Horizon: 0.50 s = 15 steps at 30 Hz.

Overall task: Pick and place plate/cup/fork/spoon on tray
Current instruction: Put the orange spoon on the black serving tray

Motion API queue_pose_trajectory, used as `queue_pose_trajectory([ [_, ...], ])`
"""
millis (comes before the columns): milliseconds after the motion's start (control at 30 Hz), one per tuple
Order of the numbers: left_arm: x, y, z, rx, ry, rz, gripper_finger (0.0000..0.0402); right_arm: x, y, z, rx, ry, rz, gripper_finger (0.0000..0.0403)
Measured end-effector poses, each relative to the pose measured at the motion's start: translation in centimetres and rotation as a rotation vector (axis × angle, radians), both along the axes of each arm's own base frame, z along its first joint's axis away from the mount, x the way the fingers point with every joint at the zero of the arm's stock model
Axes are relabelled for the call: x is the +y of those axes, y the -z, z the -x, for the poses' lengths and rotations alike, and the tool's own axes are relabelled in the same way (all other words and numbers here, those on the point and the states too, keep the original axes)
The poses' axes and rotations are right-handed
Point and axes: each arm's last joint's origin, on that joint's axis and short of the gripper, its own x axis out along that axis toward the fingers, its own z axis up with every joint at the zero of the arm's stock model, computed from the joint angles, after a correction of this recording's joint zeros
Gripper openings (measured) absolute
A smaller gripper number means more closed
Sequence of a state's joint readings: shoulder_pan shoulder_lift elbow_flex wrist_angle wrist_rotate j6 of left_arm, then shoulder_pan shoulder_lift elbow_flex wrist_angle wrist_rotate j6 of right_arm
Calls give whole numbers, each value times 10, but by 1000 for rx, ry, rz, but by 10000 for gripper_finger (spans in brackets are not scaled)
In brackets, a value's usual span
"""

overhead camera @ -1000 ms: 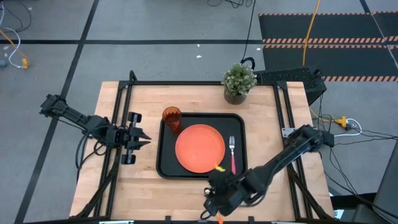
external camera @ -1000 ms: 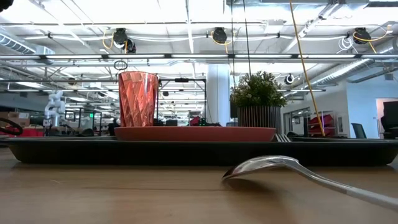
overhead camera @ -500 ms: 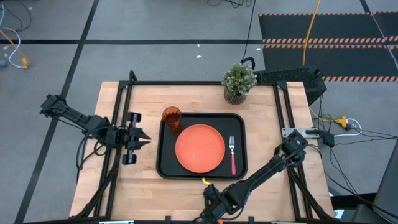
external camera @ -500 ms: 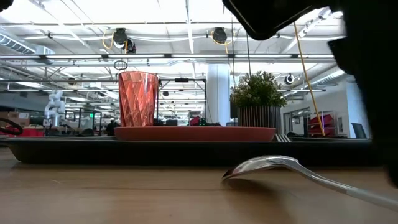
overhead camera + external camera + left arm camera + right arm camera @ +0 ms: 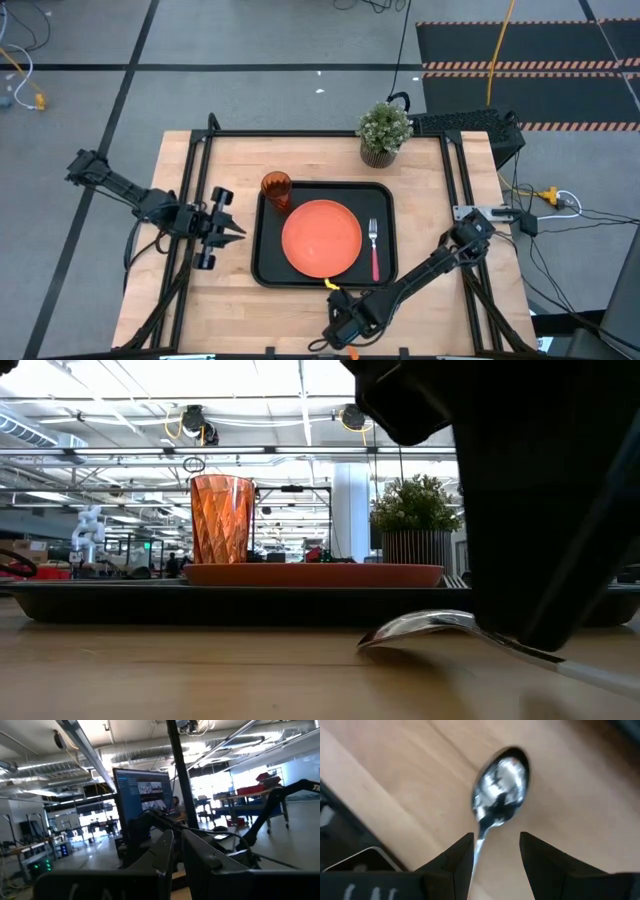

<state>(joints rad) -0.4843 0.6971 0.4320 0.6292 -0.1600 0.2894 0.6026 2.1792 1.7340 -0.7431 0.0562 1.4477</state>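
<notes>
One tray (image 5: pixel 262 250), one plate (image 5: pixel 321 238), one cup (image 5: pixel 276 190), one fork (image 5: pixel 374 247), one spoon (image 5: pixel 498 782) and one potted plant (image 5: pixel 384 132) are counted on the table (image 5: pixel 230 300), with two arms over it.

The black tray is set at the table's centre. On it the orange plate is laid in the middle, the amber cup is stood upright at 10 o'clock from the plate, and the pink-handled fork is laid at 3 o'clock, just beside the plate's rim. The plant is placed off the tray at its 1 o'clock corner.

The spoon is still off the tray, lying bowl-down on bare wood near the table's 6 o'clock edge. The right gripper (image 5: pixel 345 322) is lowered over it; its jaws are seen spread, one to each side of the metal neck just behind the bowl, with the neck lying close along one jaw and no pinch made.

The left gripper (image 5: pixel 232 231) is held at the tray's 9 o'clock side, its jaws nearly pressed together with a thin gap between them and nothing held.

Compared with a second earlier, the right arm has been brought lower and nearer the table's front edge, so that the right part of the low view is now largely filled by its dark body, and the left gripper has been shifted slightly.
</notes>
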Motion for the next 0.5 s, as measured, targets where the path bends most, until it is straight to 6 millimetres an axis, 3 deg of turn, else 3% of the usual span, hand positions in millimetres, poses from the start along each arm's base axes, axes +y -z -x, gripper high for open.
queue_pose_trajectory([
  [500,-10,3,4,41,81,12,42,-9,7,-5,-34,-76,37,114],
])
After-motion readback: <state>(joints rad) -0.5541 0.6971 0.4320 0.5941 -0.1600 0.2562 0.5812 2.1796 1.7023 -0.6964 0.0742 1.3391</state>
